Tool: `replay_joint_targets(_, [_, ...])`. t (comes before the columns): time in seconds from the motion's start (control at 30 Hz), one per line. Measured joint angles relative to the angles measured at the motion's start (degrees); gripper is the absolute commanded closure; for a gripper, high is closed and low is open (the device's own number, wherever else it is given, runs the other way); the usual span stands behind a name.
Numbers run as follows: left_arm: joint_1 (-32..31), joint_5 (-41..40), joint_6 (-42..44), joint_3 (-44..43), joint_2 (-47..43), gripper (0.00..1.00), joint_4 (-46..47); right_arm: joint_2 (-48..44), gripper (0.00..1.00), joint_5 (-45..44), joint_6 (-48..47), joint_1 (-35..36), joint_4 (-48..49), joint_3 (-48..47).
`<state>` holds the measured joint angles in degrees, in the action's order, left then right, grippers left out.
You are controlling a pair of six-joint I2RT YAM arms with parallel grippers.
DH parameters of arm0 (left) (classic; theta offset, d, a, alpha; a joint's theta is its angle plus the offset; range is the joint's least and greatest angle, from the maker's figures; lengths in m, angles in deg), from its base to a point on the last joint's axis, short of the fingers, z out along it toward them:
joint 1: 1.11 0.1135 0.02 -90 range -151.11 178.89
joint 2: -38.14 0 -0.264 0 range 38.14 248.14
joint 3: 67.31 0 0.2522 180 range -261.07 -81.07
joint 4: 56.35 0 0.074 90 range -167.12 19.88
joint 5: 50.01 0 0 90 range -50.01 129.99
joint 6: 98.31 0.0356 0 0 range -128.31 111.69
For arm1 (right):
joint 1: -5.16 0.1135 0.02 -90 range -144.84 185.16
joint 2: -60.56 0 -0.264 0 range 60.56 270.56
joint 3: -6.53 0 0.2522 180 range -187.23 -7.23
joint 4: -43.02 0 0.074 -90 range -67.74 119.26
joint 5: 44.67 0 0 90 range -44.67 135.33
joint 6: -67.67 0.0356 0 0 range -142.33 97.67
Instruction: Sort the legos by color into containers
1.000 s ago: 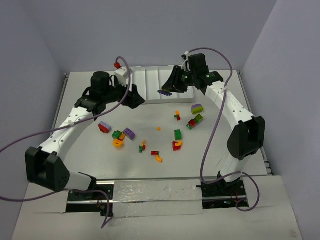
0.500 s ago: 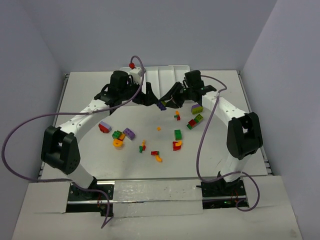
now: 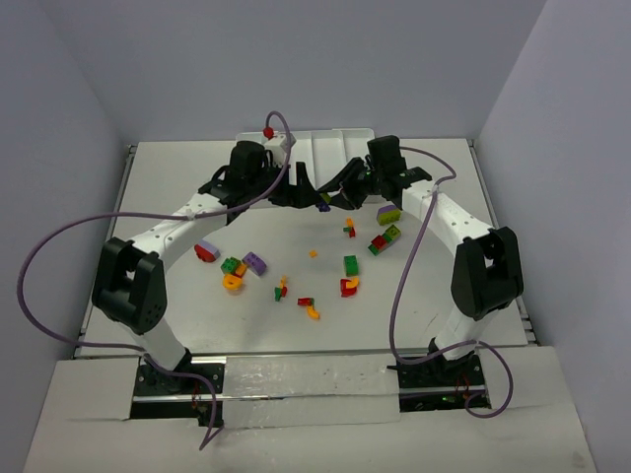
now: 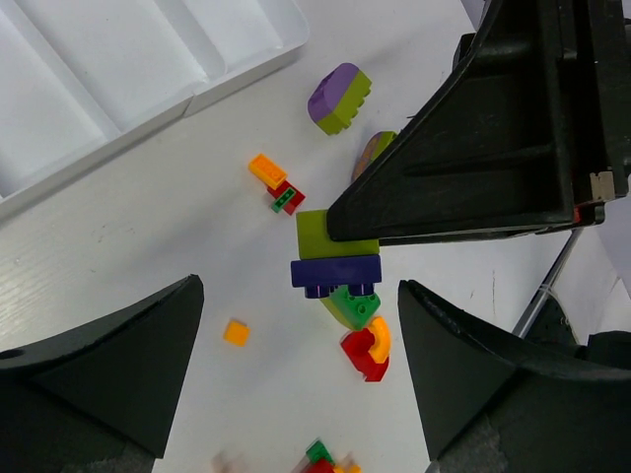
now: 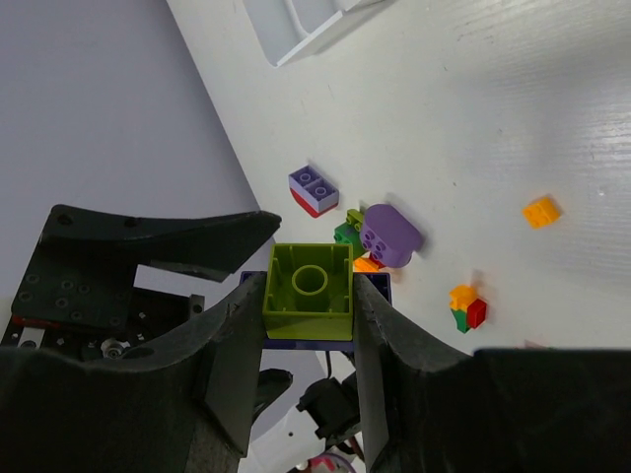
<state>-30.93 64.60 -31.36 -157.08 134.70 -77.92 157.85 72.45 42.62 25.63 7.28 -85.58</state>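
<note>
A lime green brick (image 5: 310, 289) with a dark purple brick (image 4: 335, 271) joined to it is pinched between the right fingers (image 5: 394, 365). It hangs above the desk (image 3: 246, 325), just in front of the near rim of the white tray (image 3: 330, 146) at the desk's far side. The left fingers (image 4: 108, 365) are spread wide on either side of that pair, close to it but not touching, while the other legos (image 3: 350, 264) lie scattered on the desk between the tray and the arms' bases.
</note>
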Motion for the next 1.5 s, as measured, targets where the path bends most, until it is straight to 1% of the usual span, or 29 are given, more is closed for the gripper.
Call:
replay_joint_targets(0.3, [-0.61, 2.07, -2.8, -1.38, 3.38, 0.37, 1.17, 0.0, 1.0, -0.77, -0.04, 0.0, -0.22, 0.01])
replay_joint_targets(0.43, [-0.76, 3.99, -3.95, -1.73, 3.86, 0.52, 1.8, 0.0, 1.0, -1.09, -0.04, 0.0, -0.38, 0.02])
replay_joint_targets(0.6, [-0.78, 5.32, -5.29, -1.73, 3.86, 0.68, 2.28, -0.02, 1.0, -0.9, -0.02, 0.0, -0.28, 0.02])
replay_joint_targets(0.67, [-0.75, 5.55, -5.47, -1.7, 3.86, 0.76, 2.37, -0.07, 1.0, -0.9, -0.02, 0.0, -0.27, 0.02])
replay_joint_targets(0.7, [-0.76, 5.68, -5.51, -1.7, 3.86, 0.81, 2.44, -0.11, 1.0, -0.9, -0.02, 0.0, -0.31, 0.02])
replay_joint_targets(0.77, [-0.71, 5.94, -5.71, -1.49, 3.86, 0.98, 2.81, -0.17, 1.0, -0.92, -0.04, -0.05, -0.32, 0.02])
replay_joint_targets(0.8, [-0.69, 6.13, -5.85, -1.24, 3.86, 1.0, 3.2, -0.17, 1.0, -0.94, -0.06, -0.19, -0.37, 0.02])
replay_joint_targets(0.93, [-0.57, 7.53, -6.5, 1.2, 3.69, 1.0, 6.43, -0.17, 1.0, -0.86, -0.52, -0.85, -1.49, 0.02])
replay_joint_targets(1.03, [-0.59, 8.93, -6.49, 4.84, 2.42, 1.0, 6.91, -0.17, 1.0, -1.04, -0.94, -3.11, -1.66, -0.35])
replay_joint_targets(1.17, [-0.48, 9.38, -5.42, 9.55, 0.59, 1.0, 5.79, -0.17, 1.0, -1.98, -2.24, -7.75, -1.54, -1.54])
replay_joint_targets(1.27, [0.0, 8.99, -3.58, 10.8, -0.94, 1.0, 3.54, 0.36, 1.0, -2.76, -4.53, -10.19, -1.7, -3.5])
replay_joint_targets(1.37, [1.38, 6.19, -0.07, 10.18, -2.67, 1.0, 0.47, 3.42, 1.0, -4.73, -9.73, -10.74, -4.48, -10.16])
replay_joint_targets(1.5, [5.67, -2.23, 5.87, 4.87, -2.95, 1.0, -4.38, 11.15, 1.0, -9.03, -20.11, -10.67, -6.17, -23.7])
